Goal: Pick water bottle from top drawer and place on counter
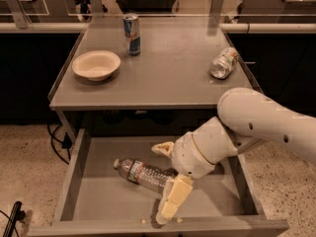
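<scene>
Water bottle [137, 171]: clear ribbed, wht cap, flat in drawer [94, 201]; tool [159, 181] astride.

The gripper [159, 182] sits near and central in the top drawer [106, 201]. Its spread fingers [174, 197] are matt cream, and whether foam or plastic cannot be told. The arm [269, 122] behind it has a smooth white plastic shell with a soft sheen. The water bottle [142, 173] is clear ribbed plastic, glossy, with a printed label band. Drawer and tabletop [173, 70] are smooth grey metal, dull rather than mirror-bright. On the tabletop, the can [132, 33] is shiny metal, the bowl [96, 64] matt and pale, and the stubby bottle [223, 63] at right is clear glossy plastic. The floor [24, 157] is speckled and stone-like.
</scene>
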